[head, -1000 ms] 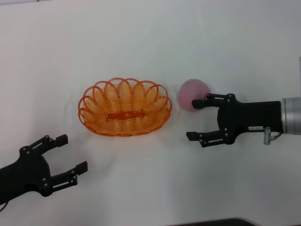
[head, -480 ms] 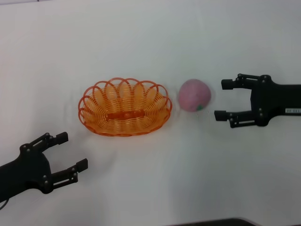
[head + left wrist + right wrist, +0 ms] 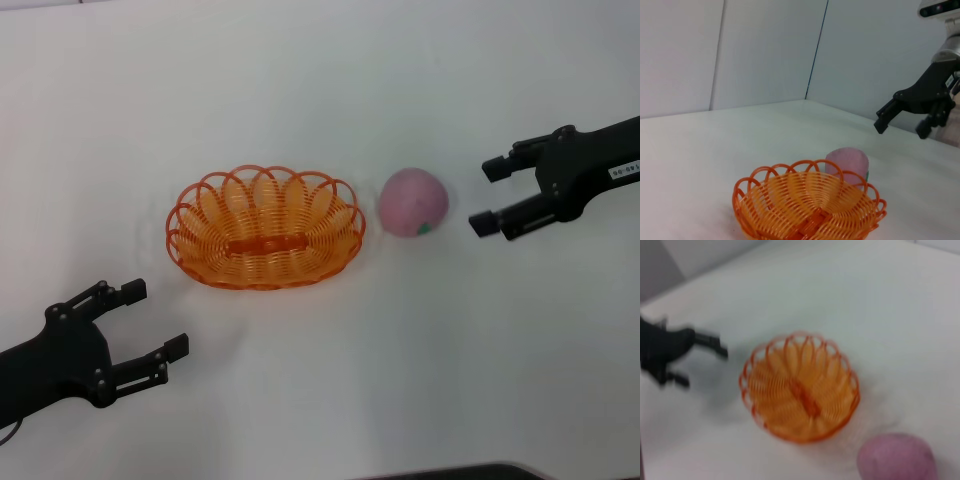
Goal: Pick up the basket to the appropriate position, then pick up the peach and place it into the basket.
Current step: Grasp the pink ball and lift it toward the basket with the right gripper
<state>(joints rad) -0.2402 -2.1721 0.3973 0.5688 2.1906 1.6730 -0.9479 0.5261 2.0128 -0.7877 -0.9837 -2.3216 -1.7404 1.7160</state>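
The peach [image 3: 413,202] sat on the white table [image 3: 330,80] just beside the orange basket [image 3: 265,228], not in it, while the right gripper [image 3: 489,195] hung spread and empty near the fruit's far side and the left gripper [image 3: 155,319] waited, likewise spread, well apart

right gripper [image 3: 487,194] pulled back from the peach [image 3: 412,202], now apart, raised, jaws open
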